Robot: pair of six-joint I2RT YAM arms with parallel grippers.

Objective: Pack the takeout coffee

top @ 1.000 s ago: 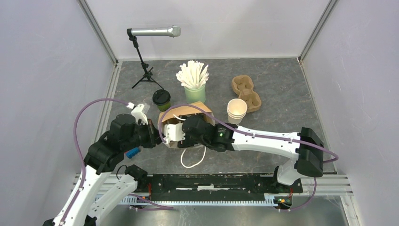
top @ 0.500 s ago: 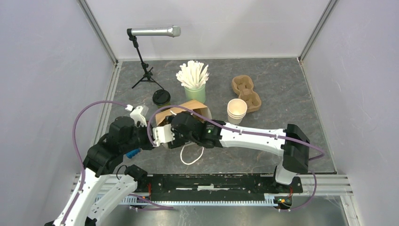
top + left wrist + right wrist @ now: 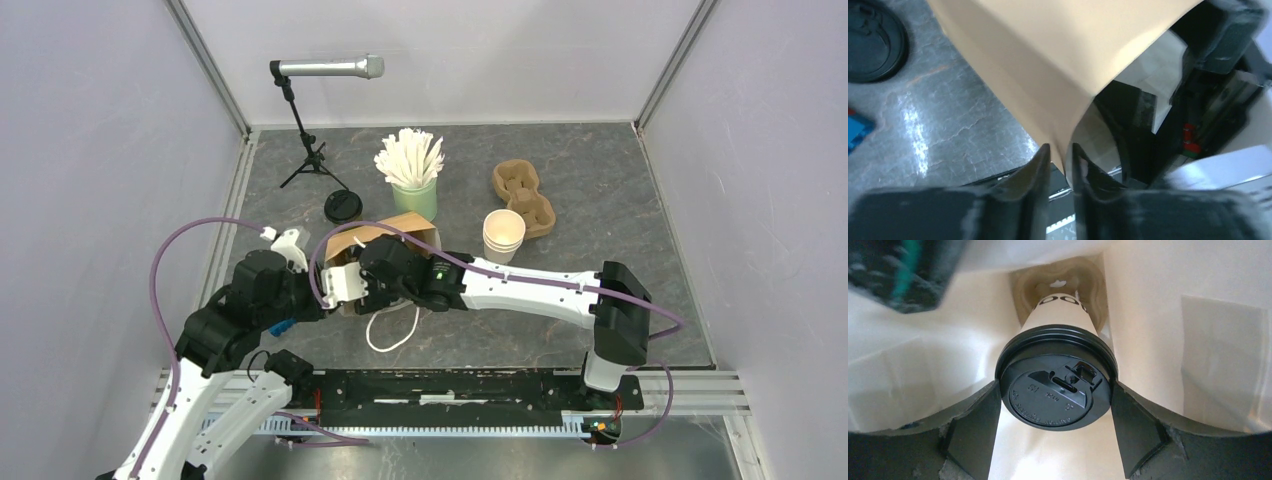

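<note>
The white cup with dark print and a black lid point(image 3: 1055, 382) stands inside the brown paper bag point(image 3: 400, 230), its base in a cardboard holder point(image 3: 1023, 287). My right gripper point(image 3: 1054, 388) reaches into the bag, and its fingers point(image 3: 973, 425) press both sides of the lid. My left gripper point(image 3: 1060, 152) is starting to open at the bag's edge point(image 3: 1048, 100). In the top view the left gripper point(image 3: 315, 300) is at the bag's left side. The olive-green cup point(image 3: 343, 206) stands outside, behind the bag's left. Its lid shows in the left wrist view point(image 3: 870, 45).
A mint-green cup of white sticks point(image 3: 412, 195) stands behind the bag. A stack of lidless cream cups point(image 3: 503, 235) and a cardboard cup carrier point(image 3: 522, 195) are at the right. A microphone on a stand point(image 3: 325, 68) is at the back left. The bag's white handle loop point(image 3: 392, 335) lies in front.
My right arm has pushed further left into the bag with the cup. The bag and its handle loop have shifted left towards my left gripper.
</note>
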